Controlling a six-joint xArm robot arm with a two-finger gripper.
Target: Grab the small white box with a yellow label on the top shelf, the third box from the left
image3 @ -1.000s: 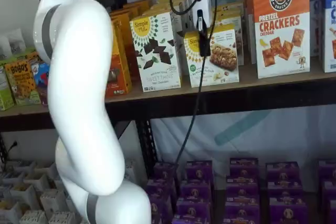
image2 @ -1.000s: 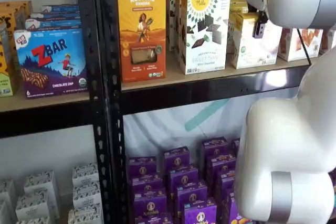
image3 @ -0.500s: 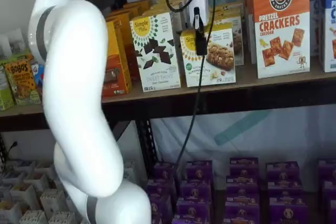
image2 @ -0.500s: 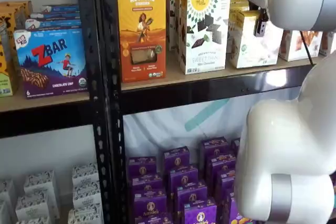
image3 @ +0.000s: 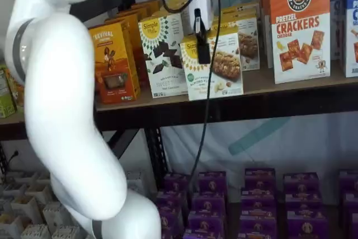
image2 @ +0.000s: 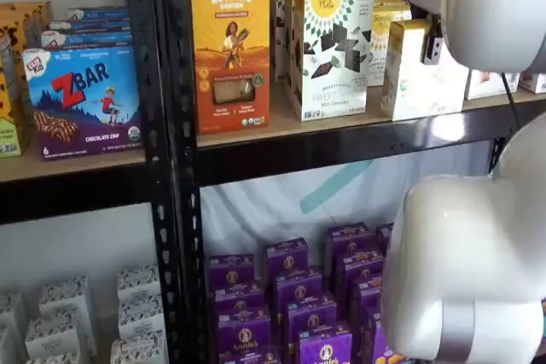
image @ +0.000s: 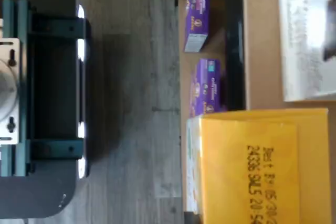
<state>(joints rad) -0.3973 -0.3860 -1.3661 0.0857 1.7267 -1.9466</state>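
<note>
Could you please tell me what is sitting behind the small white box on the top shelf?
Behind the small white box, in the end effector, is another box of its kind. Deeper on the top shelf, the yellow tops of more such boxes show.

Even indoor light; glare patch on the top shelf [image2: 448,125] beam; wrist view soft, a white carton [image: 307,35] overexposed
</note>
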